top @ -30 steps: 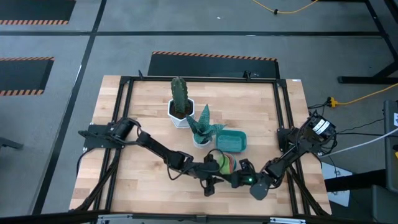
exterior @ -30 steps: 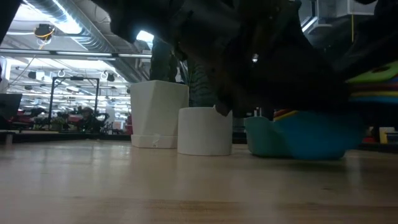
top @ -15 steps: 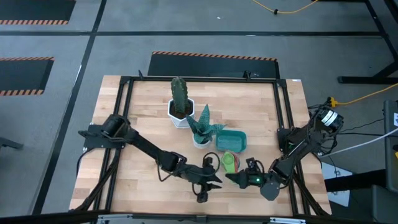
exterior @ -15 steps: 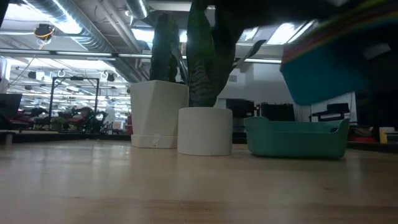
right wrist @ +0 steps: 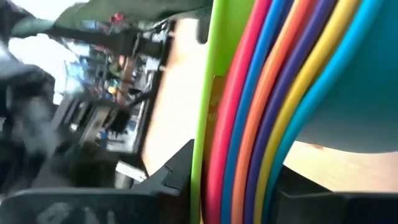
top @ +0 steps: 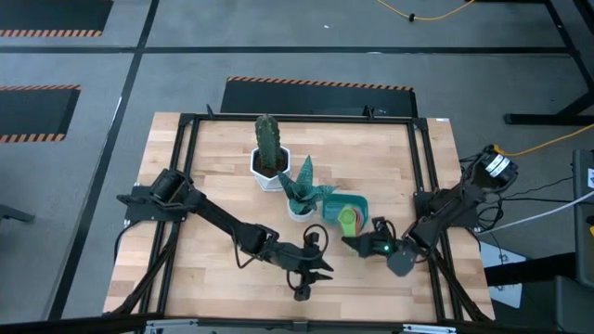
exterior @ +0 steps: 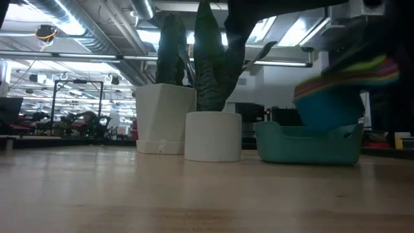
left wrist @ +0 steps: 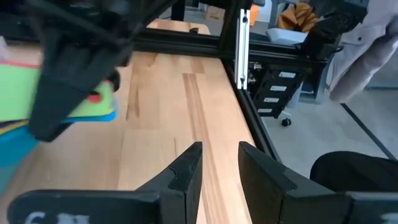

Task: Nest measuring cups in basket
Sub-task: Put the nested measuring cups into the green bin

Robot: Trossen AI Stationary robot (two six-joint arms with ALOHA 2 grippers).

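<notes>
R end effector [top: 354,243] carried measuring cups [top: 347,221] over basket [top: 358,202].

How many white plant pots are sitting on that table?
2. The hexagonal cactus pot stands toward the table's far side; the round pot with the striped leafy plant sits beside it, next to the teal basket.

Cups [exterior: 346,90] showed blurred in low view, right part cut by dark arm. Stack [right wrist: 261,106] cropped by right wrist view's edges; most bowls unseen there. Basket [top: 357,211] floor partly hidden under cups. Right hand [top: 357,242] fingertips gripped the stack.
</notes>
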